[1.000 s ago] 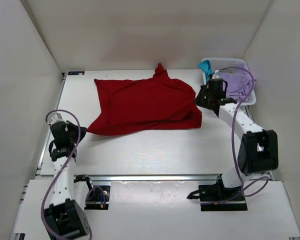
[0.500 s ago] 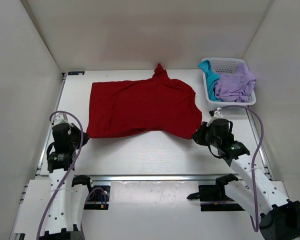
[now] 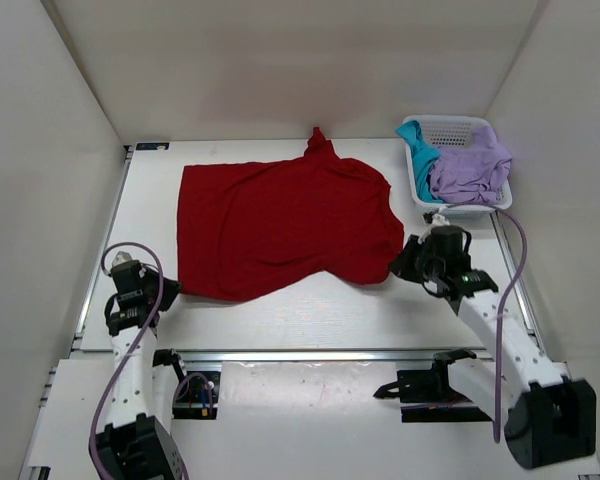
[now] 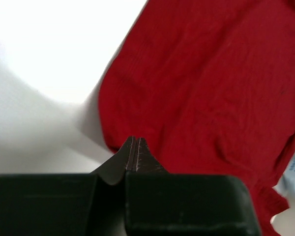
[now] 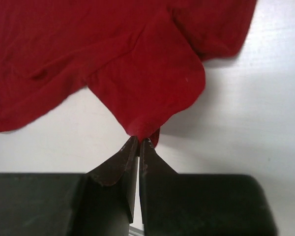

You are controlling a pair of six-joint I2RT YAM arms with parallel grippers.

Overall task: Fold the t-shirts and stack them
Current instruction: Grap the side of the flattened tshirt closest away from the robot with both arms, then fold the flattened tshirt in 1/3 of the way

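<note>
Pinching red t-shirt (image 3: pixel 280 225): right tool (image 5: pixel 139 141), seemingly left tool (image 4: pixel 133 141).

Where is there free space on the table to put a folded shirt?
The widest bare strip of table lies between the red t-shirt and the front rail, with the left gripper and right gripper at its ends. A narrower strip runs left of the shirt. The far right corner is crowded: the basket holds the teal t-shirt and lavender t-shirt.
</note>
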